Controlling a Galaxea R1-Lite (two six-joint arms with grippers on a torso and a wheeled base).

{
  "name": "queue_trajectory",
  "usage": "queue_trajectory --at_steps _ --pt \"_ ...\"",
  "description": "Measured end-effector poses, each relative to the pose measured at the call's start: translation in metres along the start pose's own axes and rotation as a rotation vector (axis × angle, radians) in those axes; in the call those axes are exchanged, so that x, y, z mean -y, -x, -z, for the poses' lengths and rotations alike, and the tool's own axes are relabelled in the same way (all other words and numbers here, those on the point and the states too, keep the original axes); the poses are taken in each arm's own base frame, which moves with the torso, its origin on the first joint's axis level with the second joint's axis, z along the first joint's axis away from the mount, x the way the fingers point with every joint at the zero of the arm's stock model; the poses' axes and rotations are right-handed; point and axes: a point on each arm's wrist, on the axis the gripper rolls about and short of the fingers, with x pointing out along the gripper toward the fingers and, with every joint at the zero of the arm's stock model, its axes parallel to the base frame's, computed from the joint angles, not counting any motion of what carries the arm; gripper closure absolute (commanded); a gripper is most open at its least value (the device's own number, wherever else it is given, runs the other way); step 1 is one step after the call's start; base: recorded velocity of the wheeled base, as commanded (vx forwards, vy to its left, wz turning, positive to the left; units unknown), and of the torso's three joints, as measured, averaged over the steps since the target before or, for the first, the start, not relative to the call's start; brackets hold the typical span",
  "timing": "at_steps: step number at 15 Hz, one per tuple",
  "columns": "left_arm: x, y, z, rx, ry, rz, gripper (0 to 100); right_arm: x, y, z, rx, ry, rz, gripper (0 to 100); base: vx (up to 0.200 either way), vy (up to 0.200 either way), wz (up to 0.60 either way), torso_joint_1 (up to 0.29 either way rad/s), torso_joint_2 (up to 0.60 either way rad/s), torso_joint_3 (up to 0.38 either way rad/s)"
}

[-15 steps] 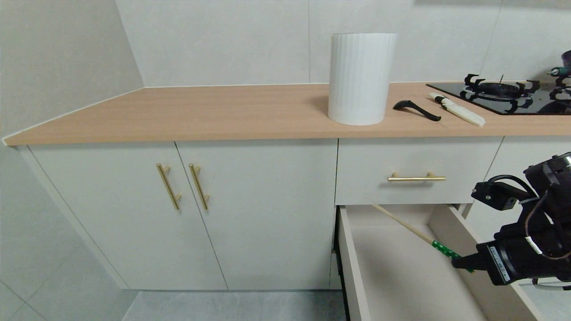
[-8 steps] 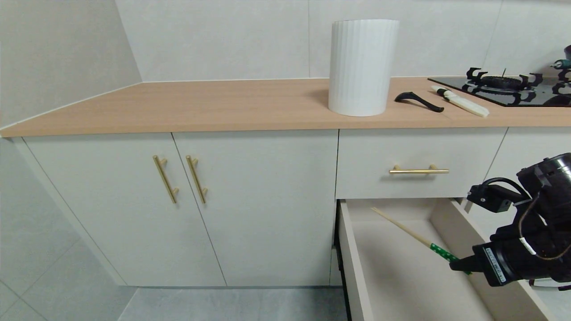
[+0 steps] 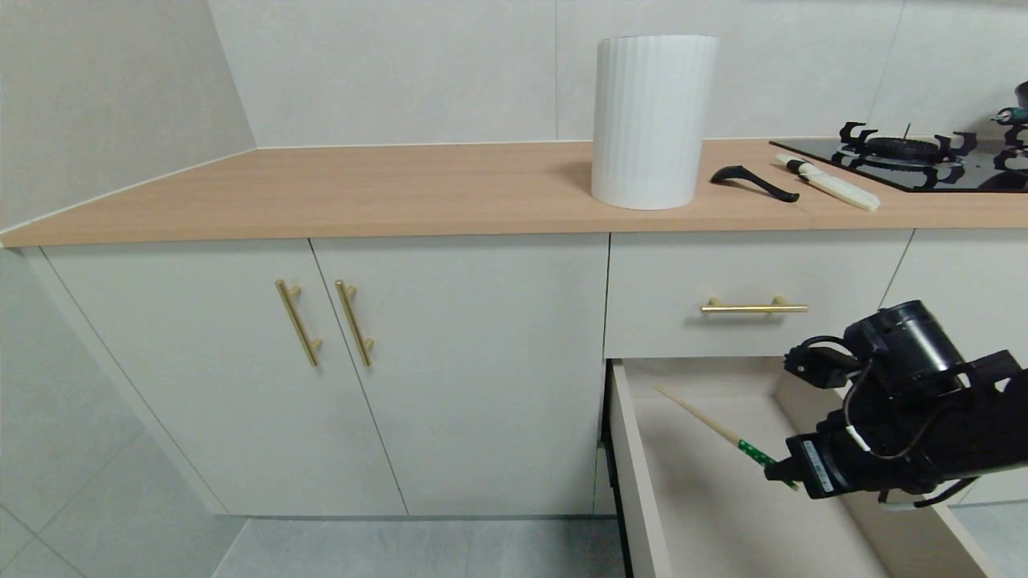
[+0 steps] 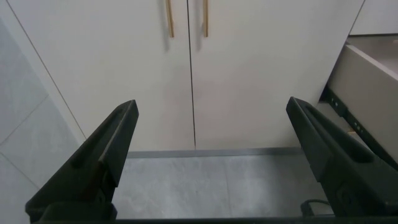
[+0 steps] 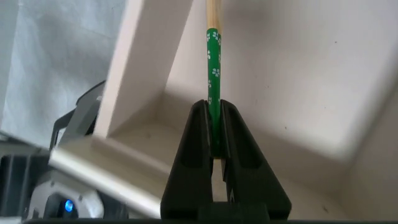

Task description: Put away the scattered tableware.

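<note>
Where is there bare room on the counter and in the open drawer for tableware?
The countertop is bare from the wall corner to the white canister. Crowded between canister and hob: black utensil, white knife. The drawer floor is bare under the chopstick in the right claw.

Right arm point(image 3: 923, 425), lower right of frame: matte black, cylindrical wrist housing point(image 3: 911, 337), looped black cables point(image 3: 821, 340), white printed label point(image 3: 817, 477) beside right gripper point(image 3: 777, 474). Left gripper point(image 4: 211, 111): two black tapered fingers point(image 4: 111, 146).

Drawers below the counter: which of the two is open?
The lower drawer, pulled out toward the robot; the upper drawer directly above it is shut. The right tool holds a green-ended chopstick over the open one.
</note>
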Motion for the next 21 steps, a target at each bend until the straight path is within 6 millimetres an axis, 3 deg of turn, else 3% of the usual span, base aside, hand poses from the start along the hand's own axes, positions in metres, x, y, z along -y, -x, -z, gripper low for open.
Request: queue_trajectory --at_steps 4,10,15,20,21 --pt "0.000 0.000 0.000 0.000 0.000 0.000 0 0.010 -0.055 -0.010 0.022 -0.132 0.017 100 0.000 0.000 0.00 0.000 0.00 0.000" --pt "0.000 0.000 0.000 0.000 0.000 0.000 0 0.018 -0.126 0.002 -0.059 -0.193 0.127 100 0.000 0.000 0.00 0.000 0.00 0.000" --pt "0.000 0.000 0.000 0.000 0.000 0.000 0 0.020 -0.151 0.013 -0.116 -0.183 0.199 100 0.000 0.000 0.00 0.000 0.00 0.000" --pt "0.000 0.000 0.000 0.000 0.000 0.000 0 0.021 -0.157 0.015 -0.128 -0.182 0.206 100 0.000 0.000 0.00 0.000 0.00 0.000" --pt "0.000 0.000 0.000 0.000 0.000 0.000 0 0.021 -0.158 0.015 -0.129 -0.182 0.206 0 0.000 0.000 0.00 0.000 0.00 0.000"
